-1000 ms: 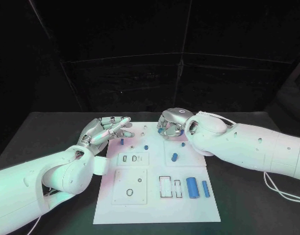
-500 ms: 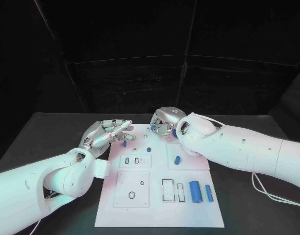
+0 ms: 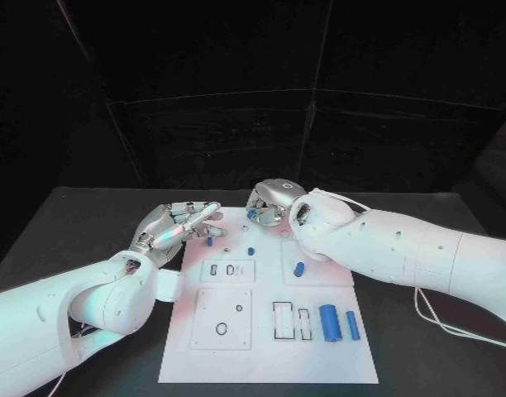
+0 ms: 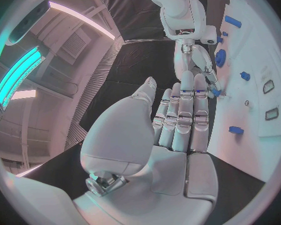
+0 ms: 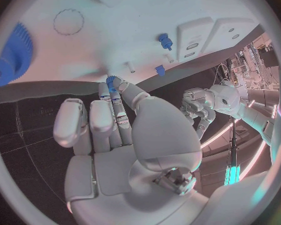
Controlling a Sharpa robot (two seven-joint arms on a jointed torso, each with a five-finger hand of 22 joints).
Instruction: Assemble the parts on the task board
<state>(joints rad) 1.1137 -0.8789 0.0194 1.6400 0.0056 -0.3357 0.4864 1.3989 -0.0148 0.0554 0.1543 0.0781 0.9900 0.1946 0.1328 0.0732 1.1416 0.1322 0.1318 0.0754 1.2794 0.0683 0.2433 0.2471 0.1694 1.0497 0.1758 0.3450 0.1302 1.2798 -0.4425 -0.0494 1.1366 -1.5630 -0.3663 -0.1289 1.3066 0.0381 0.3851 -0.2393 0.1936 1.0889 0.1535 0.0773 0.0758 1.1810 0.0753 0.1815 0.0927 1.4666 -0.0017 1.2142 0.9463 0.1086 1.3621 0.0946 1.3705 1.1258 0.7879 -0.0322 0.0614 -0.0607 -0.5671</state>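
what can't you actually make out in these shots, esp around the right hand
- Head view: the right hand covers the far edge of the task board, so what lies under it is hidden.
- Right wrist view: a small blue part sits at the fingertips; pinched or merely touched, unclear.
- Left wrist view: the picture's edge cuts off much of the board.

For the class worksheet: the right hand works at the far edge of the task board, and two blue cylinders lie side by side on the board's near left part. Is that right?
One slip: the head view shows the two blue cylinders on the near right part of the task board, not the left. The right hand is indeed at its far edge.
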